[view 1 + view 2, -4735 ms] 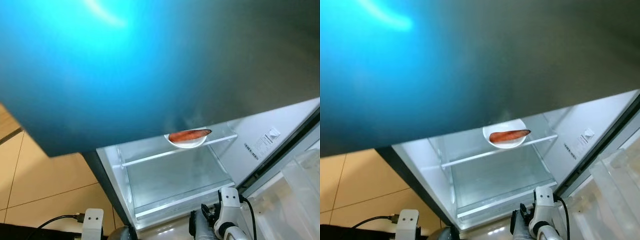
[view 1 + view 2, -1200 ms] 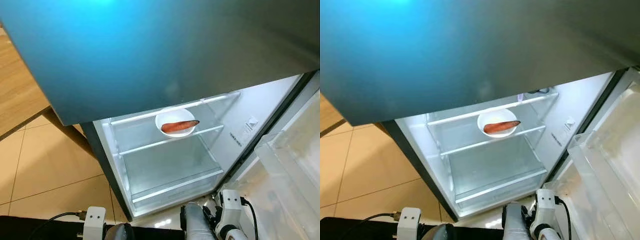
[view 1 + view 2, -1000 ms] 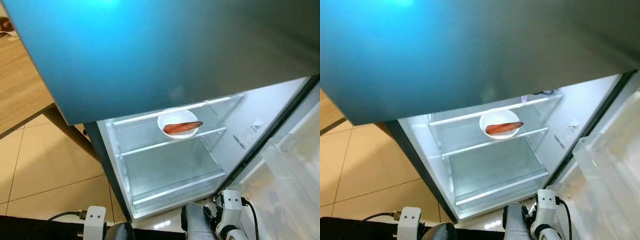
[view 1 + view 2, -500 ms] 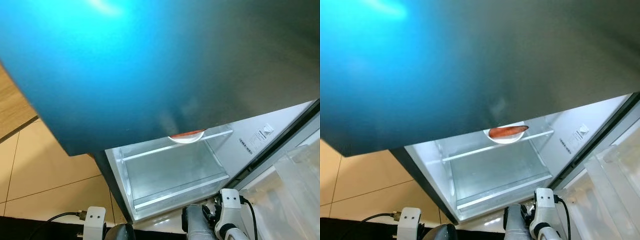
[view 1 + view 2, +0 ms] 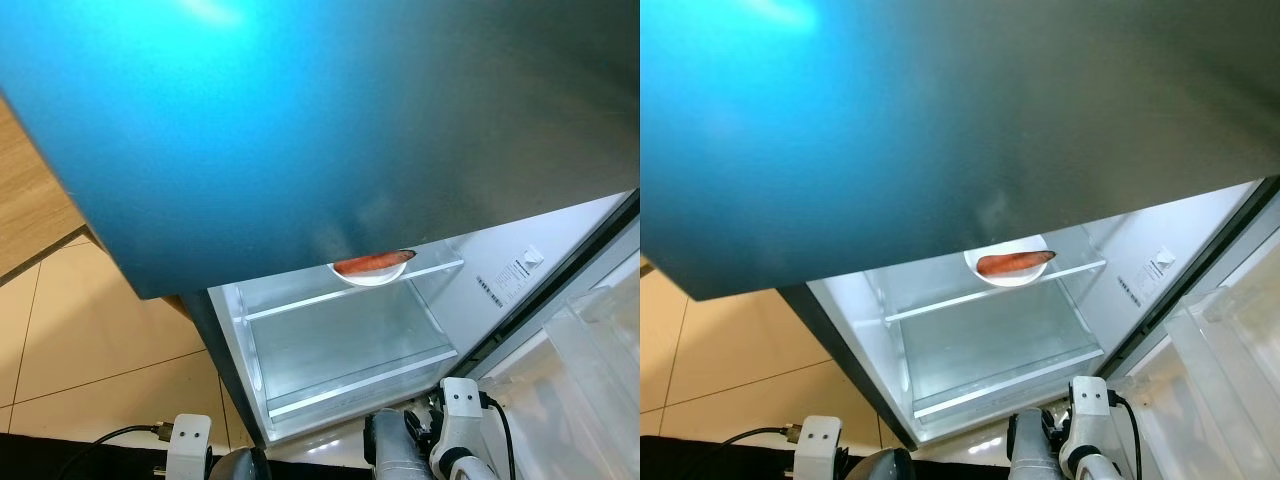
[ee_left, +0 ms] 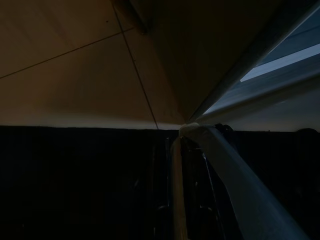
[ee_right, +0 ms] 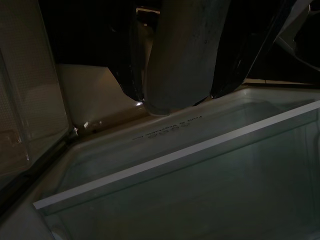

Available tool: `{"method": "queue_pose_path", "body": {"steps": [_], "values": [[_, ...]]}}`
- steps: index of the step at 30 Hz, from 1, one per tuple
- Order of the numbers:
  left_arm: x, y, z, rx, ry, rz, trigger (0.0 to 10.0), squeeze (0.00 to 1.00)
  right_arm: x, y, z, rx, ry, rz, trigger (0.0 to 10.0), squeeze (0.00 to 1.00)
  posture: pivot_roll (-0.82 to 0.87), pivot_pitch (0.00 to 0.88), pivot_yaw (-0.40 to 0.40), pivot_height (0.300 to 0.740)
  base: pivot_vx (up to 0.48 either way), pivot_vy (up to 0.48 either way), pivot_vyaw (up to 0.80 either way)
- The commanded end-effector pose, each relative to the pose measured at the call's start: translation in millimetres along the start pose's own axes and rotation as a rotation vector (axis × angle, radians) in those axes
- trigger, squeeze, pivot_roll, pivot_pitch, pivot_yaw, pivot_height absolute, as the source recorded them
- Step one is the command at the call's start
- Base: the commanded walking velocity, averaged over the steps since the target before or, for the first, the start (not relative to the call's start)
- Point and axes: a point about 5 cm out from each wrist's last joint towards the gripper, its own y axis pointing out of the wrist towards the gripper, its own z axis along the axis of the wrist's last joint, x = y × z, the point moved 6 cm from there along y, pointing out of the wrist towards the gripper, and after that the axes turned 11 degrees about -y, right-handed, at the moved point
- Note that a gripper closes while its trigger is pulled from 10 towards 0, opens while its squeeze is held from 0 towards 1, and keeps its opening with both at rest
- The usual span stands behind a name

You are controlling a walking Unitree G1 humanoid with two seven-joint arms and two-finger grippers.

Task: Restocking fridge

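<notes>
The fridge compartment [image 5: 340, 340] stands open and lit. On its glass shelf [image 5: 990, 292] rests a white plate [image 5: 1012, 277] with a long orange-red vegetable [image 5: 1013, 263]; the upper door's edge hides the plate's far side. My right gripper [image 7: 175, 95] is low in front of the fridge, shut on a grey cylindrical container [image 7: 180, 55], whose top also appears at the bottom of the head view as the grey container [image 5: 388, 455]. In the right wrist view a clear drawer [image 7: 200, 175] lies just beyond it. The left arm [image 5: 187, 445] hangs idle over the floor.
The blue-grey upper door [image 5: 300, 120] looms over most of the head view. The open lower door with clear bins [image 5: 1230, 360] stands at the right. Beige floor tiles [image 5: 90, 340] and a wooden table edge [image 5: 30, 220] lie to the left. A black cable [image 5: 110, 440] runs near the left wrist.
The camera has shifted, so the upper door now covers slightly less of the view but still part of the plate. The plate, vegetable and both arms stay where they were.
</notes>
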Motion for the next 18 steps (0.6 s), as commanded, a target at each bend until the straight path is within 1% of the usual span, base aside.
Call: {"method": "queue_pose_path", "body": {"steps": [1, 5, 10, 18], "values": [[0.8, -11.7, -29.8, -0.094, -0.003, 0.006, 10.0, 0.00, -4.9, -3.8, -13.9, -0.052, -0.001, 0.019, 10.0, 0.00, -0.10, 0.134, 0.020, 0.626, 0.000, 0.000, 0.00], [0.8, -11.6, -29.6, -0.093, -0.004, 0.008, 10.0, 0.00, -6.9, -3.3, -12.2, -0.045, -0.016, 0.036, 10.0, 0.00, -0.10, 0.136, 0.019, 0.626, 0.000, 0.000, 0.00], [0.7, -11.6, -29.6, -0.093, -0.004, 0.009, 10.0, 0.00, -7.8, -3.2, -11.8, -0.042, -0.005, 0.039, 10.0, 0.00, -0.10, 0.136, 0.020, 0.645, 0.000, 0.000, 0.00], [0.3, -12.0, -30.2, -0.094, -0.001, 0.010, 10.0, 0.00, -4.5, -3.5, -12.4, -0.044, -0.009, 0.009, 10.0, 0.00, -0.10, 0.140, 0.021, 0.645, 0.000, 0.000, 0.00]]}}
